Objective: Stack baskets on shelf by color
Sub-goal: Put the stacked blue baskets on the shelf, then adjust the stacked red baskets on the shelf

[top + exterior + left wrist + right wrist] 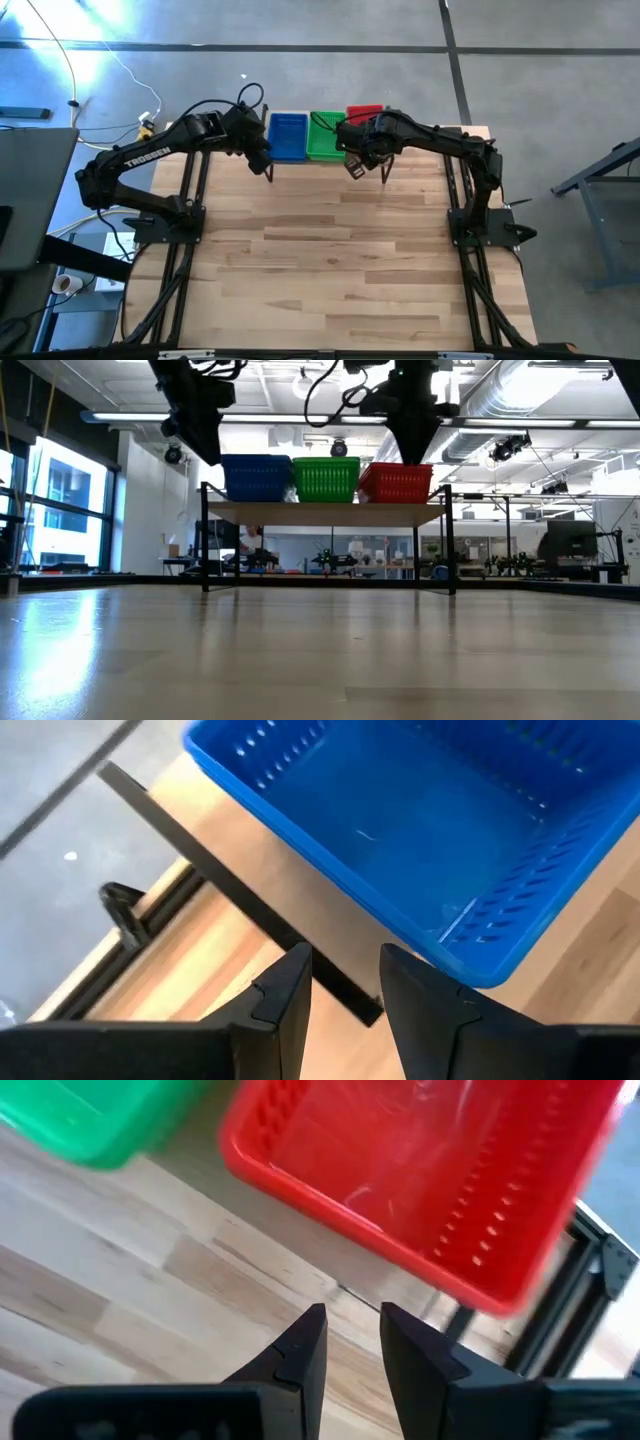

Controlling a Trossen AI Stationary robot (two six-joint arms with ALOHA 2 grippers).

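On the shelf at the table's far edge stand a blue basket, a green basket and a red basket side by side, bottoms on the plank; how many are nested in each I cannot tell. My left gripper hovers open above the shelf's near left corner, just short of the blue basket. Over the shelf's front, before the red basket, hangs my right gripper. It is open too, with the green basket beside it. Nothing sits between either pair of fingers.
The shelf's black legs stand on the wooden tabletop, which stretches bare from the shelf to the near edge. Both arm bases sit at the table's sides.
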